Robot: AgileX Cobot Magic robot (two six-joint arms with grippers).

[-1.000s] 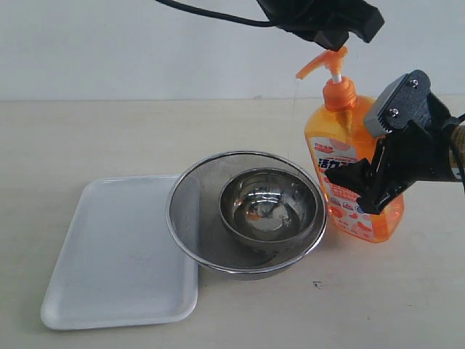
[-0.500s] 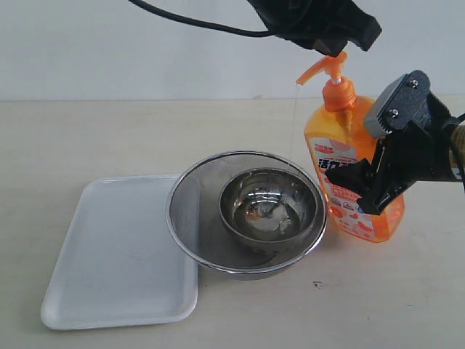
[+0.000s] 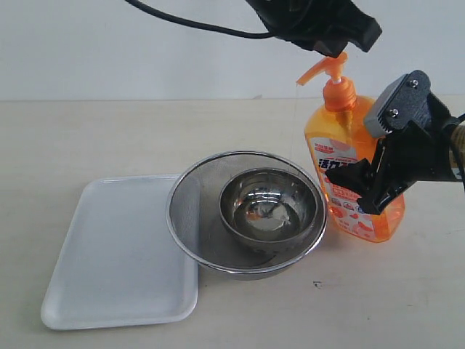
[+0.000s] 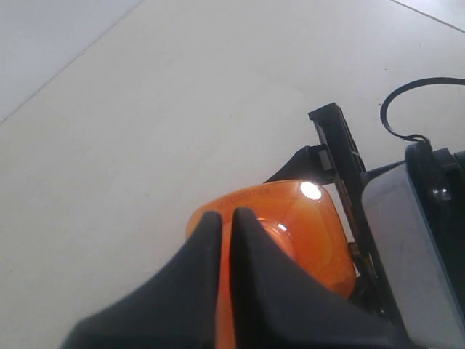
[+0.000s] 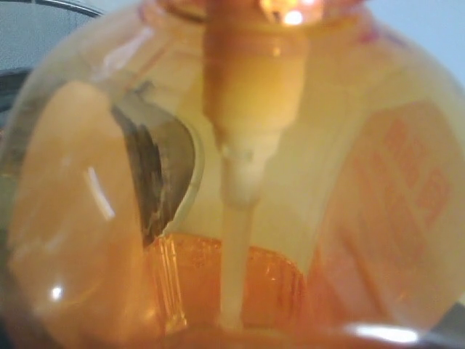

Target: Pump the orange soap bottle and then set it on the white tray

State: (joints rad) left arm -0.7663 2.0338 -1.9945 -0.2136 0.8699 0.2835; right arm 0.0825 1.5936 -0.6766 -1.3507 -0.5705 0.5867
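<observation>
The orange soap bottle (image 3: 352, 156) stands upright on the table at the right, beside the strainer. My right gripper (image 3: 363, 186) is shut on its body at label height. In the right wrist view the bottle (image 5: 247, 182) fills the frame and the fingers are hidden. My left gripper (image 3: 336, 48) is directly above, shut, its tips on the orange pump head (image 3: 325, 67). The left wrist view shows those closed fingers (image 4: 251, 240) over the bottle's orange top (image 4: 312, 233). The white tray (image 3: 109, 254) lies flat at the left, holding nothing.
A round metal mesh strainer (image 3: 190, 211) sits in the middle with a small steel bowl (image 3: 270, 207) inside, its rim overlapping the tray's right edge. The nozzle points over the bowl. A black cable (image 3: 189, 23) trails from the left arm.
The thin strand of soap that hung from the nozzle into the bowl is fainter now. The left gripper shifted slightly down on the pump head. Bottle and right gripper stayed put.
</observation>
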